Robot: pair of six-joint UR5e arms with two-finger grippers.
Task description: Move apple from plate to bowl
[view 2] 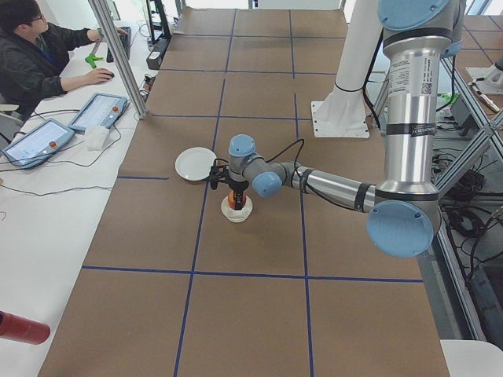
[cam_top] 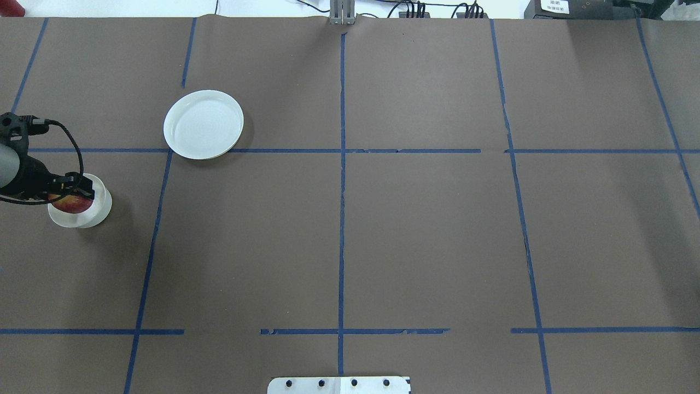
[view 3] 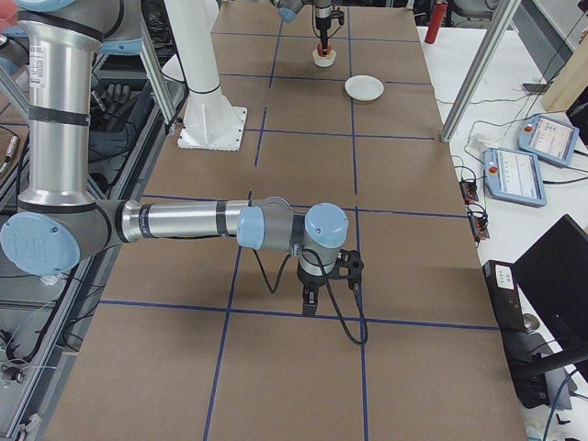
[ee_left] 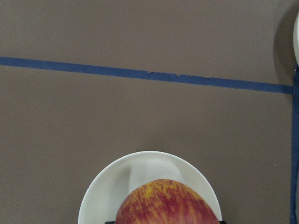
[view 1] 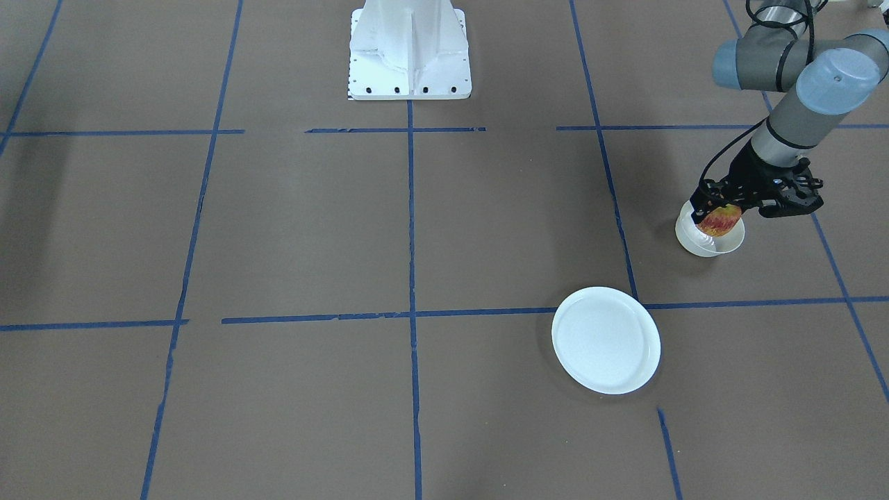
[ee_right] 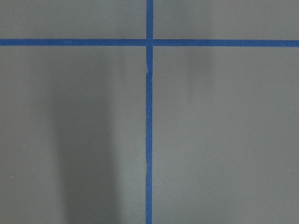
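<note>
My left gripper (view 1: 724, 210) is opening to release the apple (view 1: 720, 221), red with yellow patches, at the rim of the small off-white bowl (view 1: 703, 244), partly inside it. In the left wrist view the apple (ee_left: 166, 203) fills the bottom edge over the bowl (ee_left: 105, 189). In the overhead view the apple (cam_top: 71, 204) lies within the bowl's rim (cam_top: 94, 218). The white plate (view 1: 605, 340) stands empty, apart from the bowl, nearer the table's middle (cam_top: 203, 125). My right gripper (view 3: 309, 299) shows only in the exterior right view, low over bare table; it is open.
The robot's white base (view 1: 410, 55) stands at the table's middle edge. Blue tape lines (cam_top: 342, 191) cross the brown table. An operator (view 2: 39, 55) sits at a side desk with tablets. A red cylinder (view 2: 22, 327) lies at that desk's near end.
</note>
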